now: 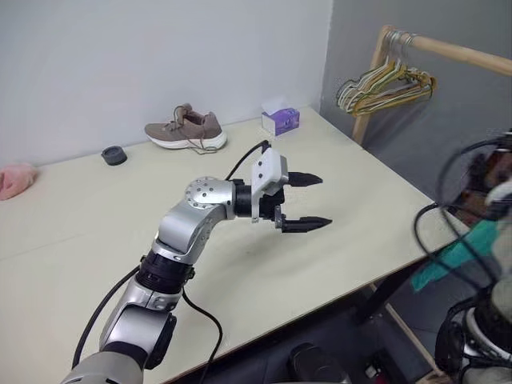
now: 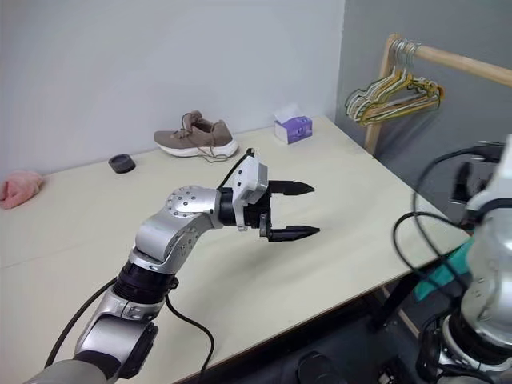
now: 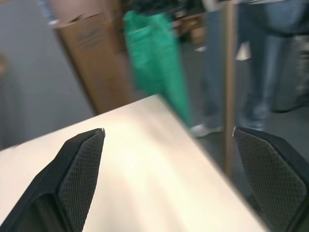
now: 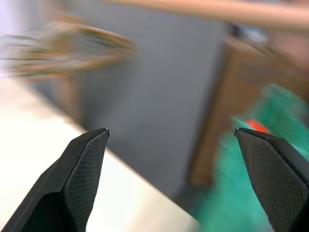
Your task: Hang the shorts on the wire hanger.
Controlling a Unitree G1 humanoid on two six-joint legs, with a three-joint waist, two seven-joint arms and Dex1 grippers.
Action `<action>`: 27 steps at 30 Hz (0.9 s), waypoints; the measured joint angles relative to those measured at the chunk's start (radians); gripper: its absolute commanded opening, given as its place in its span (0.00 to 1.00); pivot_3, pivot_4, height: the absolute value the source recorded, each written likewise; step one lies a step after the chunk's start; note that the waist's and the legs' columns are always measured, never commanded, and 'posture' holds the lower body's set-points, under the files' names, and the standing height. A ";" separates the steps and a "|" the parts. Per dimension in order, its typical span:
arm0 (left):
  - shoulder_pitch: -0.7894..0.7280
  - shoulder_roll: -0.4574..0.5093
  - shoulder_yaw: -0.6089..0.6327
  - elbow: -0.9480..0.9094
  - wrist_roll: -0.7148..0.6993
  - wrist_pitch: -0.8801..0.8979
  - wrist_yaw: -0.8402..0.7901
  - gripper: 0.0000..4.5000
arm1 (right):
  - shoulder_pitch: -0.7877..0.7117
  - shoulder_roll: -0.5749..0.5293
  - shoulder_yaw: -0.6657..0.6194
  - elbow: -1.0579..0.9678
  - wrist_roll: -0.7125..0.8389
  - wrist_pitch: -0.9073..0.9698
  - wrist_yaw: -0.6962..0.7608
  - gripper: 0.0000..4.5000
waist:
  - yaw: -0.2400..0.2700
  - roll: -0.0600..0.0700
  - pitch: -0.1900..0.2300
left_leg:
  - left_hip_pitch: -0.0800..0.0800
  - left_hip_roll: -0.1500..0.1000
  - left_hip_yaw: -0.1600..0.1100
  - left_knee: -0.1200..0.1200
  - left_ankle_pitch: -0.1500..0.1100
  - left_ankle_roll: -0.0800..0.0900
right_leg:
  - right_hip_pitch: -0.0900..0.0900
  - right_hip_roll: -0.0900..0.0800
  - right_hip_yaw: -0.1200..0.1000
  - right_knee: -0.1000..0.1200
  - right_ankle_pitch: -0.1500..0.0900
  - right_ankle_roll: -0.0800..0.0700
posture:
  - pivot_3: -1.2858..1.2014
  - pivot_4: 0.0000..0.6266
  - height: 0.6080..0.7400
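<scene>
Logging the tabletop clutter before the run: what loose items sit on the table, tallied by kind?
Sneaker: 1
Tissue box: 1
Small black round object: 1
Pink fluffy cloth: 1
Total: 4

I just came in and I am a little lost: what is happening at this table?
Nothing is held yet. The left pincer hovers open over the table, pointing toward its right edge. The right pincer is open too, facing out beyond that edge. A bunch of hangers hangs on the wooden rail.
</scene>
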 measured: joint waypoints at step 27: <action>0.469 -0.065 0.598 -0.056 0.266 0.116 0.955 1.00 | -0.158 0.267 0.427 1.286 0.040 -1.194 0.537 0.99 | 0.238 -0.016 -0.001 | -0.001 -0.003 -0.019 0.002 0.000 0.000 | 0.002 -0.010 -0.023 0.001 0.009 -0.011 | 0.48 0.00 1.00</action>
